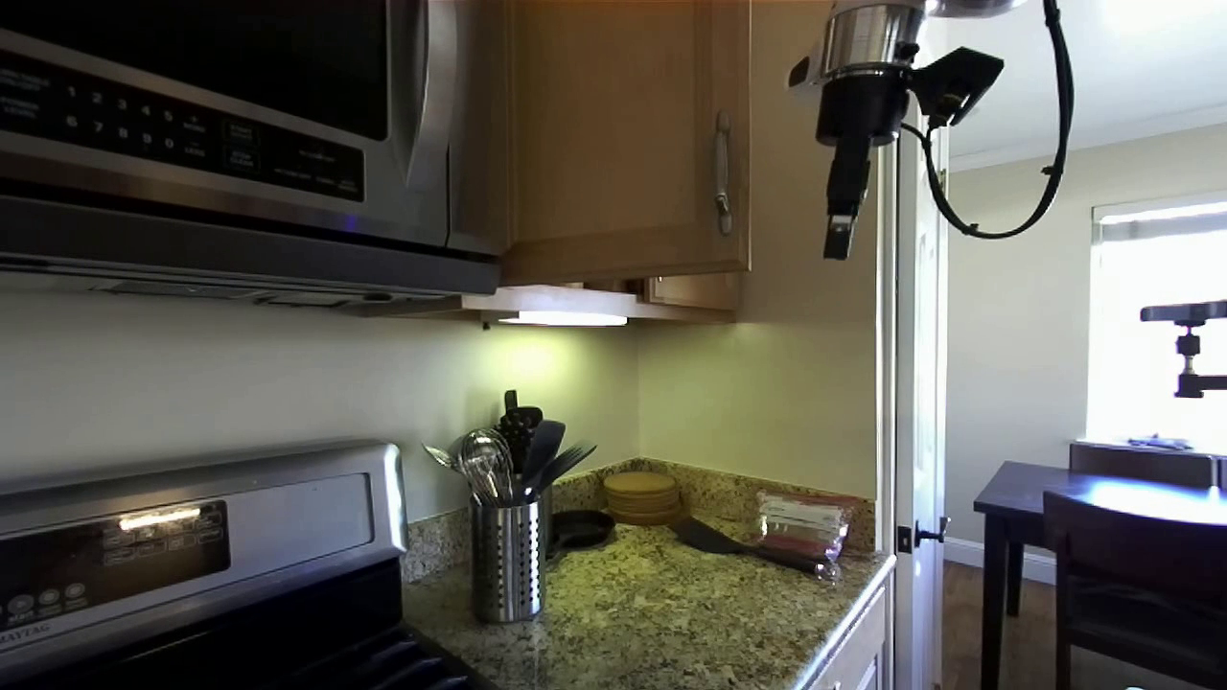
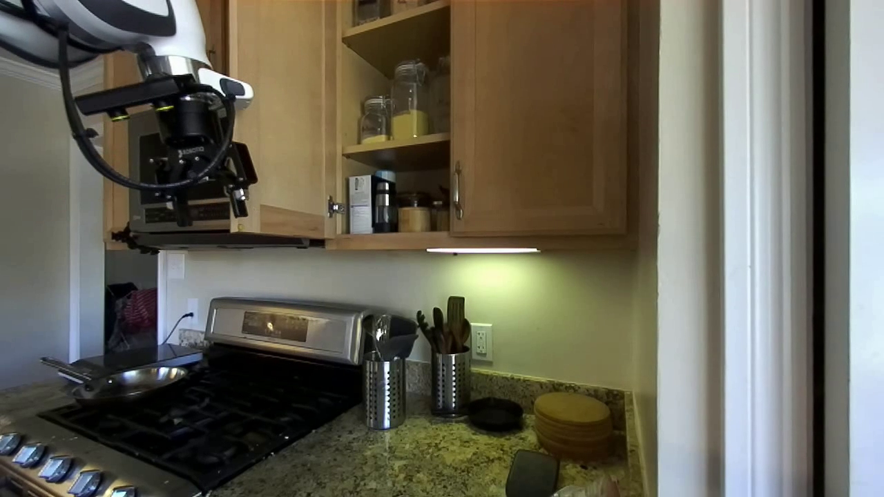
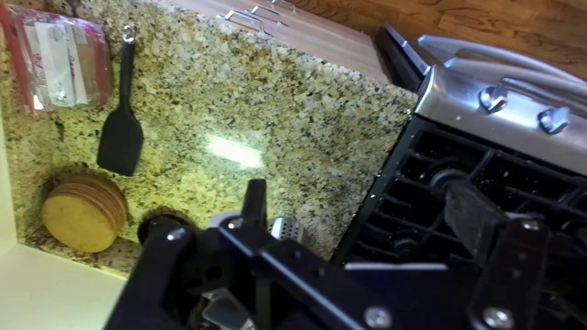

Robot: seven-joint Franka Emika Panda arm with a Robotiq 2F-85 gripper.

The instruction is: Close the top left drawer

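Note:
The top left drawer is a tall light-brown wall-cabinet door, standing swung open. In an exterior view its flat panel [image 1: 613, 144] shows with a slim vertical silver handle [image 1: 723, 172] near its free edge. In an exterior view its inner face [image 2: 286, 110] shows, with a hinge at the cabinet frame and open shelves to its right. My gripper [image 1: 838, 240] hangs pointing down, to the right of the handle and apart from it in that picture. In an exterior view the gripper [image 2: 211, 207] is left of the door, fingers apart. In the wrist view the gripper [image 3: 355, 190] is open and empty; the door is out of view.
A steel microwave [image 1: 412, 220] adjoins the open door. A closed cabinet door [image 2: 542, 124] is right of the shelves, which hold glass jars [image 2: 410, 103]. Below are the stove [image 3: 486, 183], a utensil holder [image 1: 506, 565], a spatula [image 3: 121, 137] and round trivets [image 3: 80, 220] on the granite counter.

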